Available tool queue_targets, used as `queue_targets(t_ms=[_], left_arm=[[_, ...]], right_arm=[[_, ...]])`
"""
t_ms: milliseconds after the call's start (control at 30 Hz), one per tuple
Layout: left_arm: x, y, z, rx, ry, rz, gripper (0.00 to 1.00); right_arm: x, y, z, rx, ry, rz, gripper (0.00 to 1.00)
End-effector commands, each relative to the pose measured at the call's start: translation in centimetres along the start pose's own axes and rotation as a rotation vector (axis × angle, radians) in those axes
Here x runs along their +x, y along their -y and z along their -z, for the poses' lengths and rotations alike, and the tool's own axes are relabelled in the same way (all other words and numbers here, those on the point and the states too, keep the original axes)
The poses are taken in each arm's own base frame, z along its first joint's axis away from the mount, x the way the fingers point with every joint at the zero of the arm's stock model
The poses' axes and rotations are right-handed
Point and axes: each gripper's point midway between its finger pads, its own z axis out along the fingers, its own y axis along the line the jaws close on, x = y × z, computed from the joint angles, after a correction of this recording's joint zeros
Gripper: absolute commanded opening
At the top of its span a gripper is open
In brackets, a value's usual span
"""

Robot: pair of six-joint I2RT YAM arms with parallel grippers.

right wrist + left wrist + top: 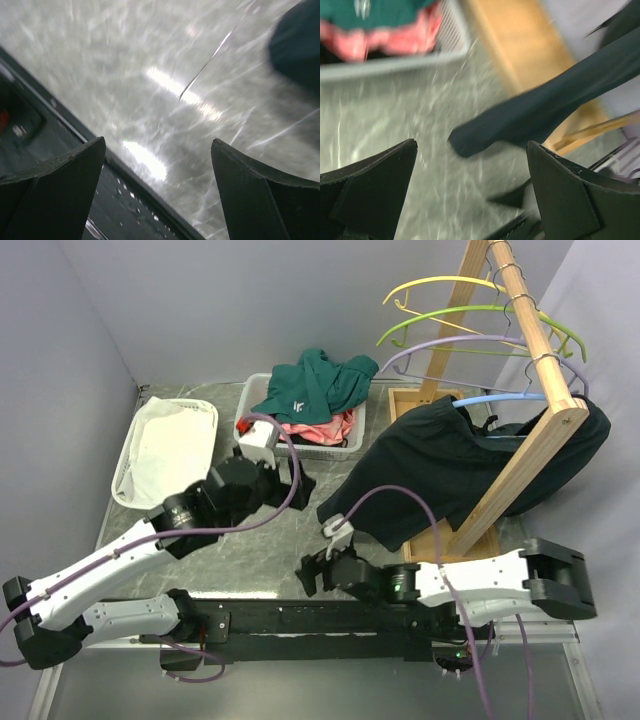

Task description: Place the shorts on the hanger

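Top external is showing shorts (pixel 450 462) draping hanger (pixel 492 398) beyond right hand (pixel 312 572); it and left hand (pixel 298 486) are gaping wide, empty. Placing seems done; withdrawing is next.

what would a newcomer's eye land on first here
The big black shorts stand out most, hanging at the blue hanger on the wooden rack at the right, one leg trailing down toward the table. Next comes the teal garment heaped in the basket at the back. The left hand and right hand are both open and empty.
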Motion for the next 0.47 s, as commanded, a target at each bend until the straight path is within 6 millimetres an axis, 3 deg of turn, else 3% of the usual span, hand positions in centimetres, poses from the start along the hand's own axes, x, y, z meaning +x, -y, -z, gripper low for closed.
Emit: queue_targets(t_ms=[0,167,267,433], left_arm=[[3.1,-2.4,0.3,-0.079,-0.001,0.152,0.96],[8.4,-4.0,-0.7,-0.114,-0.071,0.223,0.96],[9.6,-3.9,-0.9,-0.081,-0.070,0.243,0.96],[10.0,-4.2,-0.7,-0.066,-0.046,0.257,0.96]], right_arm=[[-4.6,0.7,1.2,-0.009,0.137,-0.143,0.94],[-6.9,1.4,2.3,-0.005,0.219,-0.214,0.98],[-7.4,1.8,2.6,-0.007,0.256,-0.253,1.00],[-6.9,2.5,1.9,0.053,0.243,-0.236,1.00]])
